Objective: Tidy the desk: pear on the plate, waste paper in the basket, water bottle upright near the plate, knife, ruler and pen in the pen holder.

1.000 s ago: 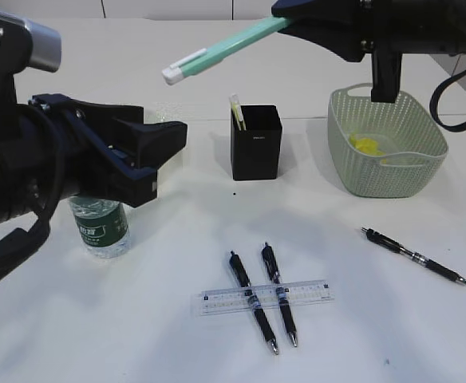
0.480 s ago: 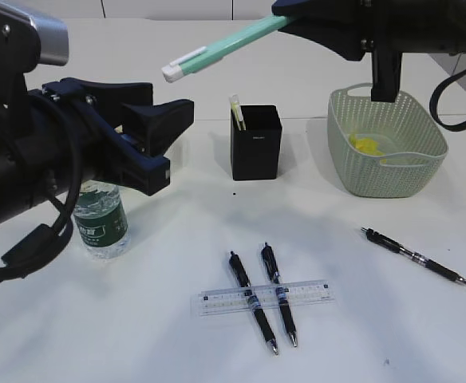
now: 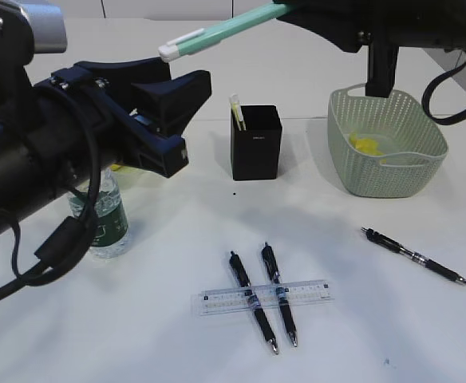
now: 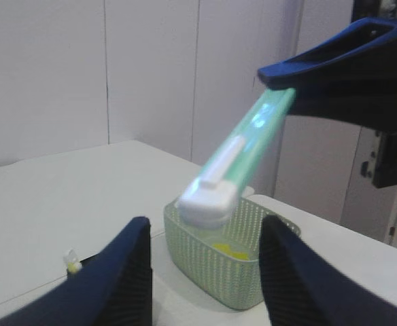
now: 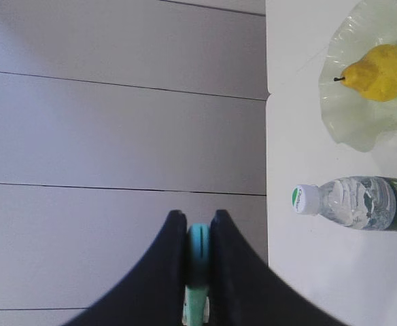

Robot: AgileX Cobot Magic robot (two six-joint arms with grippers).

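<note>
My right gripper (image 3: 285, 9) is shut on the rear end of a mint-green knife (image 3: 225, 33), held high over the desk with its white end pointing left. My left gripper (image 3: 193, 120) stands open just below that white end, not touching it; in the left wrist view the knife (image 4: 239, 159) hangs above the gap between the fingers. The pear (image 5: 378, 71) lies on the plate (image 5: 351, 119). The water bottle (image 3: 105, 219) stands upright behind my left arm. The ruler (image 3: 265, 297) lies across two black pens (image 3: 253, 303). The black pen holder (image 3: 256, 144) stands mid-desk. Yellow waste paper (image 3: 366, 145) lies in the basket (image 3: 385, 148).
A third black pen (image 3: 415, 256) lies on the desk at the right, in front of the basket. A pale yellow-white item (image 3: 236, 112) sticks out of the pen holder's left corner. My left arm hides the plate in the exterior view.
My left gripper has risen and moved right, closer under the knife's white end. The knife has lifted slightly. The bottle and the other items have stayed put.
</note>
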